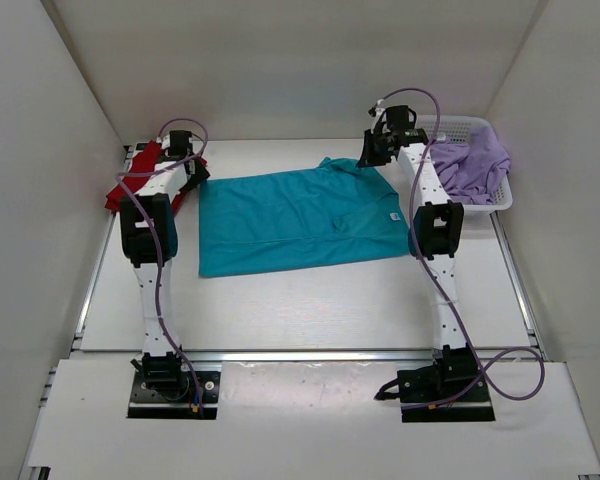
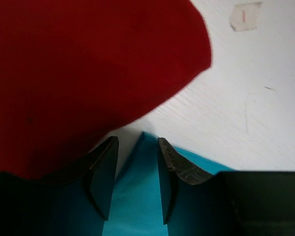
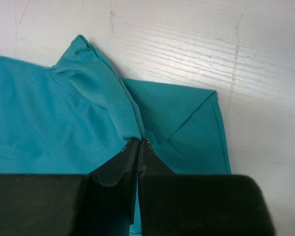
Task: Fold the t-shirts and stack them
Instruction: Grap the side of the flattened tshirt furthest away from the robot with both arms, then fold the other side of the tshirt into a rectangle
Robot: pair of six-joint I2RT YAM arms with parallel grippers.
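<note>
Wrist views alone show grips: right hand [image 3: 139,142] clamps teal fabric t-shirt [image 3: 49,123]; left hand [image 2: 137,142], parted, straddles its corner, red fabric t-shirt [image 2: 78,73] just ahead. Overhead alone shows lavender fabric t-shirt [image 1: 475,165] beside right hand. Three t-shirts total.

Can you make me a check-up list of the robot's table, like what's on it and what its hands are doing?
Surface: white table, with faint scratches.
Job's things: teal shirt spread out in the middle; red shirt bunched at the far left; lavender shirt heaped in the basket.
Clutter: the white mesh basket at the far right; a scrap of tape stuck on the table.
Hands: left hand open over a corner of the teal shirt, next to the red shirt; right hand shut on a fold of the teal shirt.
Cables: purple cables loop along both arms.
Surroundings: plain white walls on three sides; nothing else seen.
</note>
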